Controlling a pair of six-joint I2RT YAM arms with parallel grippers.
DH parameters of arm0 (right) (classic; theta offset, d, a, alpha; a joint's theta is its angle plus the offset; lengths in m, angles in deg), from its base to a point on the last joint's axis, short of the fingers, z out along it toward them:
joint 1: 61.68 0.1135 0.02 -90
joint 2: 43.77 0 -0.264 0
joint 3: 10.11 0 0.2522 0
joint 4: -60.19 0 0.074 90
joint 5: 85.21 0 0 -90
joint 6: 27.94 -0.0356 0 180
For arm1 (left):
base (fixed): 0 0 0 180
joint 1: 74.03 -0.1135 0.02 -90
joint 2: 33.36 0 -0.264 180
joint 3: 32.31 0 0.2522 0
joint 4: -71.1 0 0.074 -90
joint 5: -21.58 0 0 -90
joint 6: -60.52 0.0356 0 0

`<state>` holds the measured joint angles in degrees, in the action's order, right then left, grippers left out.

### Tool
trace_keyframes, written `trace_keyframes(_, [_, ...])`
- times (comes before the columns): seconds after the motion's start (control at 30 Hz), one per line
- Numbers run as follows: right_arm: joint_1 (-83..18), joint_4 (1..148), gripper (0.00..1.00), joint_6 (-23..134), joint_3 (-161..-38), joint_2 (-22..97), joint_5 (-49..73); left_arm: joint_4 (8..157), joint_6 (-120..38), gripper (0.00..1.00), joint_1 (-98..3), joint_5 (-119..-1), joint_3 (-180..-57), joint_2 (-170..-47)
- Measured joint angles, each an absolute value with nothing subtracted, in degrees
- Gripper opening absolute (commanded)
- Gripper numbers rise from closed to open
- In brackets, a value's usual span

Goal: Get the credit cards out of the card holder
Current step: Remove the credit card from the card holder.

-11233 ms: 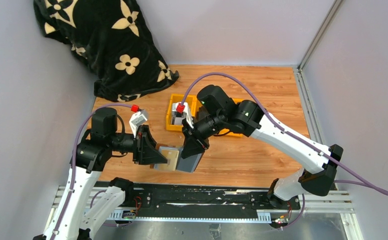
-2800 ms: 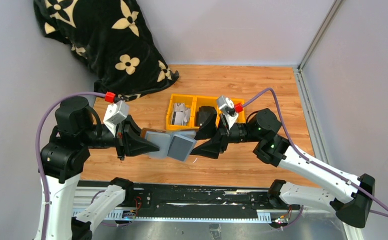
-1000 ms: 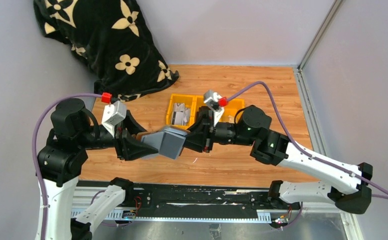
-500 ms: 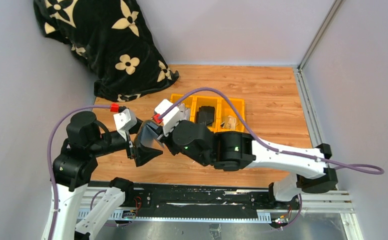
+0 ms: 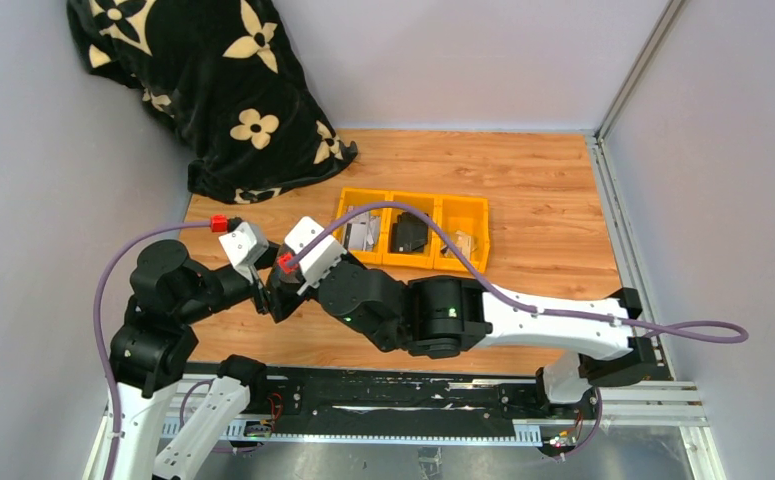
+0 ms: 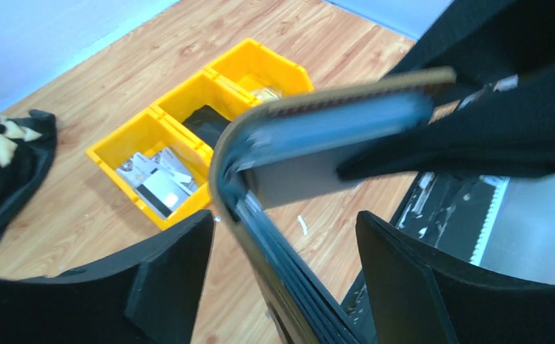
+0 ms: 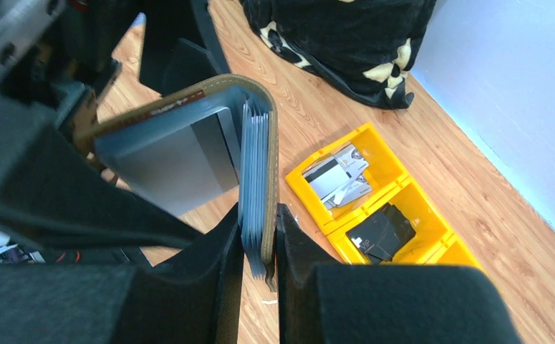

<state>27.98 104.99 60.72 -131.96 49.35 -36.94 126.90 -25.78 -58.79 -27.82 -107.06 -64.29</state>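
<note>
Two end effectors, one card holder. The right end effector (image 7: pixel 258 215) is narrow, clamped on one flap of the card holder (image 7: pixel 181 143), which is raised over the table's (image 5: pixel 543 200) near-left part. The fold points away from it and the free flap splays sideways. The left end effector (image 6: pixel 283 218) is wide, straddling the holder. Beyond are three yellow bins (image 6: pixel 127 188), with cards (image 7: pixel 339 175) in more than one.

Left arm (image 5: pixel 158 300) is folded low on my side, left gripper (image 6: pixel 283 226) with jaws spread wide. Right arm (image 5: pixel 523 315) reaches across toward it, right gripper (image 7: pixel 258 218) pinching the card holder (image 7: pixel 181 140).
</note>
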Motion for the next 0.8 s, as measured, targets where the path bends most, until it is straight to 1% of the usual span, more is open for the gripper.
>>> trace_keyframes(0.1, [27.9, 104.2, 0.00, 60.9, -127.1, 44.9, -34.7, 128.7, -23.1, 0.66, -58.8, -27.4, -107.5, -64.1])
trace_keyframes(0.23, [27.0, 103.4, 0.00, 60.7, -121.4, 37.4, -27.3, 131.1, -21.0, 0.46, -58.8, -25.4, -109.1, -64.1])
trace_keyframes(0.3, [26.1, 102.7, 0.00, 60.2, -119.4, 34.6, -23.7, 131.7, -20.7, 0.41, -58.8, -24.1, -110.2, -64.3])
trace_keyframes(0.37, [24.3, 101.8, 0.00, 59.2, -116.9, 31.7, -19.6, 132.0, -20.5, 0.38, -58.8, -22.9, -111.2, -64.4])
trace_keyframes(0.47, [21.4, 100.3, 0.00, 57.4, -112.8, 28.1, -13.7, 132.3, -20.7, 0.38, -58.8, -20.8, -112.8, -65.3])
trace_keyframes(0.63, [17.9, 99.0, 0.00, 55.3, -108.3, 24.7, -5.6, 132.7, -22.5, 0.35, -58.8, -16.1, -115.1, -67.3])
trace_keyframes(0.8, [15.0, 96.1, 0.00, 52.8, -105.0, 22.7, 2.3, 132.9, -24.7, 0.36, -58.8, -11.9, -115.9, -68.6])
